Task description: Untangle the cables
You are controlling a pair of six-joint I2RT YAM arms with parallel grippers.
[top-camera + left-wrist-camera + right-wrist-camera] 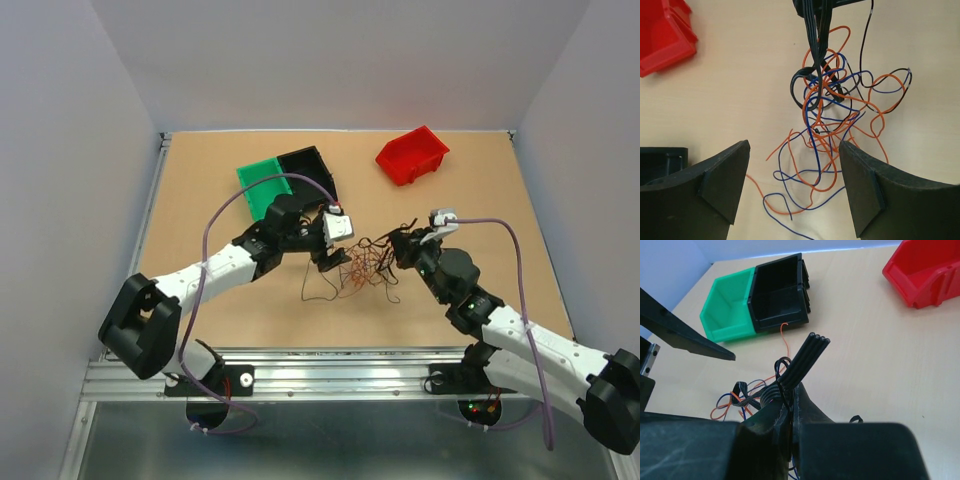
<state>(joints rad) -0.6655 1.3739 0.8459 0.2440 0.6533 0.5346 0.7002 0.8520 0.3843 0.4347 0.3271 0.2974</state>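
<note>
1. Now, the right gripper (790, 399) is pinched together on a black band (807, 357): several black strands lying side by side, poking out past its fingertips toward the far bins. I judge this grip to be the anchor, so it ought to hold firm rather than pull.
2. The left gripper (794, 147) has its jaws wide apart and holds nothing. It hangs just over the left edge of the cables (832, 115), with loose orange and blue loops lying between its fingers (722, 185).
3. The cables sit in one knot on the table (730, 90), between the two grippers. Black strands run from the knot up into the right gripper.
4. The step in hand looks like choosing one strand for the left gripper. The best pick is probably an outlying orange or blue loop with a free end showing. The dense middle, where black rings wrap the others, is a poor choice.
5. Close on a single strand, then draw it slowly leftward, away from the anchor. A quick tug would likely tighten the knot or drag the whole heap.
6. Further out, the green bin (730, 332) and black bin (777, 315) stand touching at the far left. The red bin (920, 285) is at the far right. All three are well apart from the knot.
</note>
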